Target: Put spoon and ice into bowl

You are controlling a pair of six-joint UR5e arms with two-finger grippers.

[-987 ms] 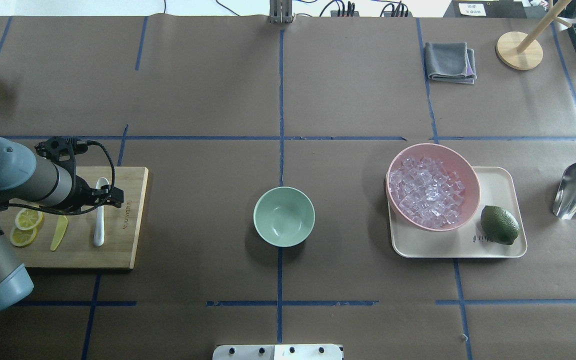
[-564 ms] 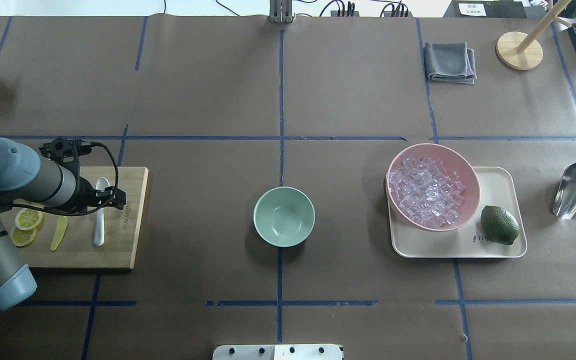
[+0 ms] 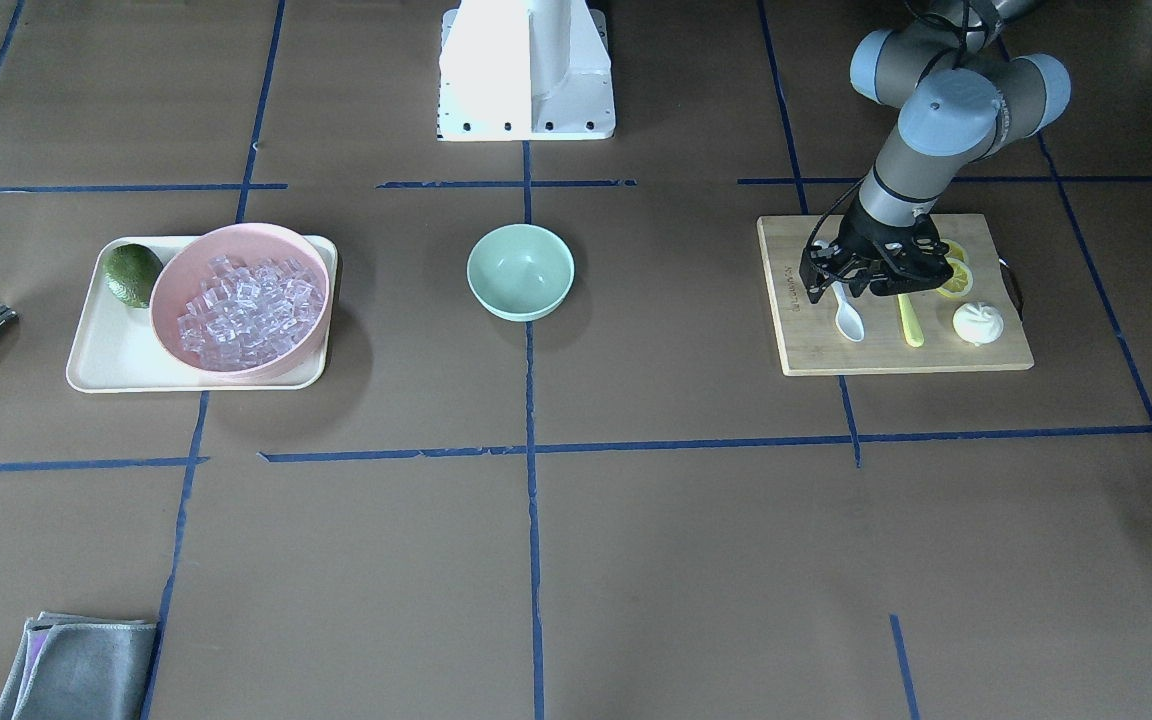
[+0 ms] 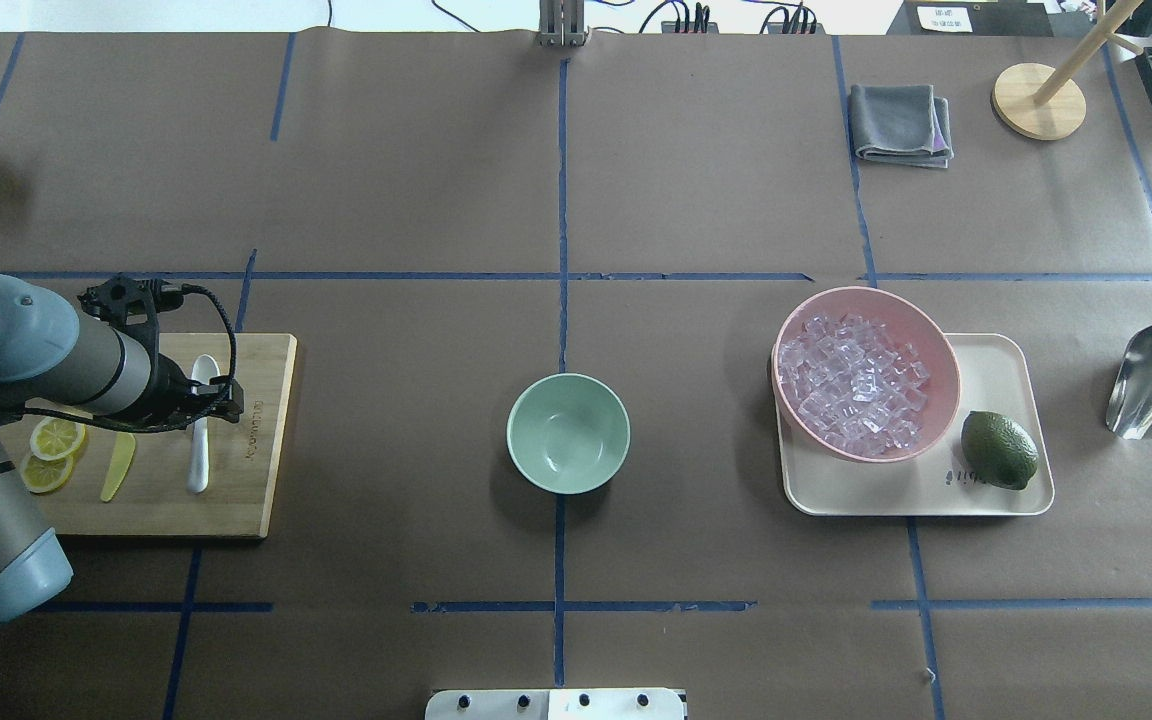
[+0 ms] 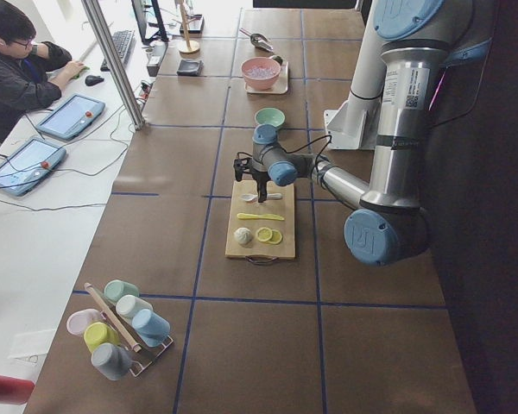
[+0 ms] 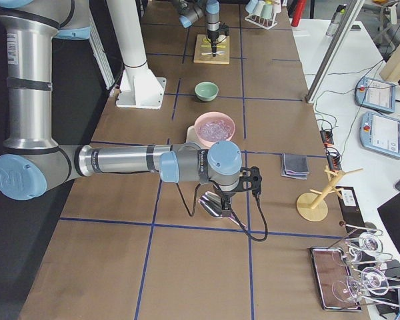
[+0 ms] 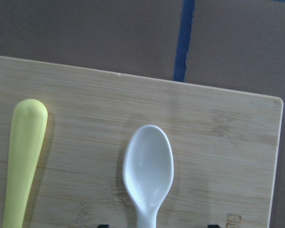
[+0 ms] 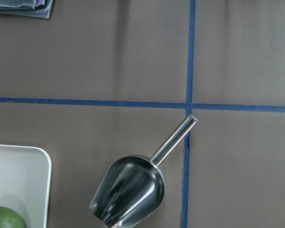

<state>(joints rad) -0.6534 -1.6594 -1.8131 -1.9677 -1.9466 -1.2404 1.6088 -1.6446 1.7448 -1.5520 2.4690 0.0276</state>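
The white spoon (image 4: 198, 455) lies on the wooden cutting board (image 4: 256, 470) at the left, scoop toward the far side. My left gripper (image 4: 202, 402) hangs just over its handle, open. In the left wrist view the two black fingertips (image 7: 103, 225) stand wide apart on either side of the spoon (image 7: 148, 164). The mint-green bowl (image 4: 568, 433) stands empty at the table's middle. The ice (image 4: 854, 385) fills the pink bowl (image 4: 941, 345) at the right. My right gripper (image 6: 221, 199) shows only in the exterior right view, above a metal scoop (image 8: 128, 190); I cannot tell if it is open or shut.
A yellow-green knife (image 4: 118, 465), lemon slices (image 4: 51, 450) and a white bun (image 3: 978, 322) share the board. The pink bowl and a lime (image 4: 999, 450) sit on a cream tray (image 4: 996, 360). A grey cloth (image 4: 901, 122) and wooden stand (image 4: 1038, 100) are far right.
My left wrist has shifted slightly over the spoon's handle. The spoon, the bowls and the scoop have not moved.
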